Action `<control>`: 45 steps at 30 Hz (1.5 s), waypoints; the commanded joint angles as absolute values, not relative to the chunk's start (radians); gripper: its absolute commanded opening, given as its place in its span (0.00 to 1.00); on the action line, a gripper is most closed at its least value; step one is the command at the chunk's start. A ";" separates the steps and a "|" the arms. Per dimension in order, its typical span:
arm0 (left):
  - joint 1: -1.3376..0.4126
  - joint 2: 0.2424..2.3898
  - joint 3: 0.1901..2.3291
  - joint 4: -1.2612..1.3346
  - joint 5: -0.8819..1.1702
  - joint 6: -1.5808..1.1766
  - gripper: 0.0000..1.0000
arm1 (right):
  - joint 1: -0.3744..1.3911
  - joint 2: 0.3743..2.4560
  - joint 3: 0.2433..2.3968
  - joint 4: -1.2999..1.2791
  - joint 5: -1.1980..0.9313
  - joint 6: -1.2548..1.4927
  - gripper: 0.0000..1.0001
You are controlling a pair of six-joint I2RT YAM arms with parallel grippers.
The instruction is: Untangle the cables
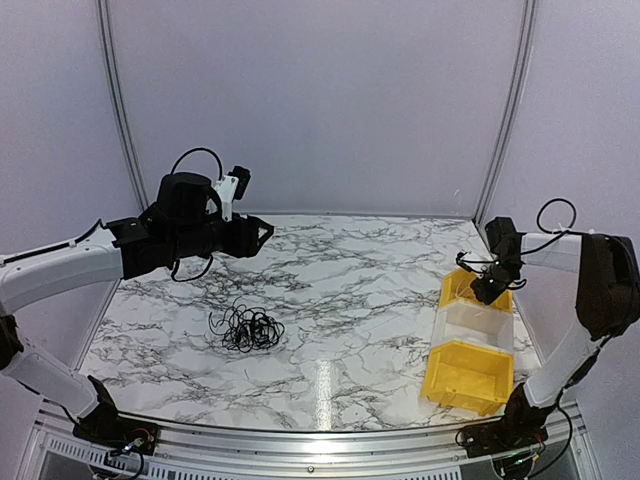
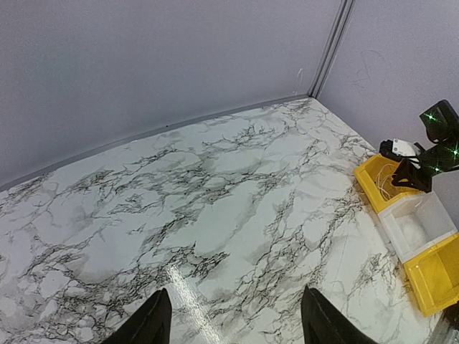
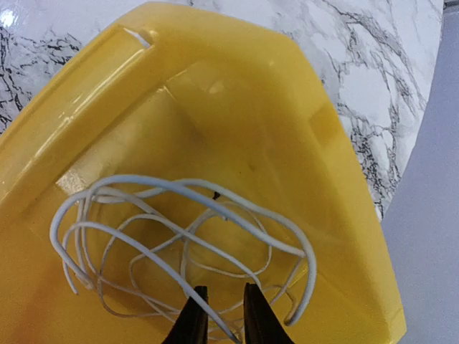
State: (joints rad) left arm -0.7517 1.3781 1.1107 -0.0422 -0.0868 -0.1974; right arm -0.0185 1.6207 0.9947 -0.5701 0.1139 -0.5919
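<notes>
The black cables (image 1: pixel 245 328) lie in a loose tangled heap on the marble table (image 1: pixel 350 290), left of centre. My left gripper (image 1: pixel 268 231) hangs open high above the table, behind that heap; in the left wrist view its fingers (image 2: pixel 237 315) frame only bare marble. A thin white cable (image 3: pixel 311 261) lies coiled inside the far yellow bin (image 3: pixel 237 93). Just above that coil is my right gripper (image 3: pixel 224 288), its jaws a narrow gap apart with one white strand running across the gap. In the overhead view the right gripper (image 1: pixel 483 293) sits at this bin's rim.
Three bins stand in a row at the right edge: the far yellow bin (image 1: pixel 455 290), a clear one (image 1: pixel 478 322) and a near yellow one (image 1: pixel 465 375). Grey walls close in the back and sides.
</notes>
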 commanded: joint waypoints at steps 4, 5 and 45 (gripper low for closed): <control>-0.749 1.371 1.108 -0.011 -0.076 -0.195 0.64 | -0.026 1.477 1.093 -0.752 0.093 -0.561 0.30; -0.749 1.371 1.108 -0.010 -0.073 -0.197 0.64 | -0.027 1.454 1.100 -0.768 0.094 -0.560 0.32; -0.749 1.376 1.107 -0.009 -0.063 -0.201 0.64 | -0.026 1.394 1.002 -0.840 -0.160 -0.470 0.08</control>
State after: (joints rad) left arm -0.7517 1.3781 1.1103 -0.0418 -0.0677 -0.2008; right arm -0.0208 1.3949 0.9855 -0.8513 -0.1608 -0.4923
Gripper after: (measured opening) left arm 0.642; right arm 0.121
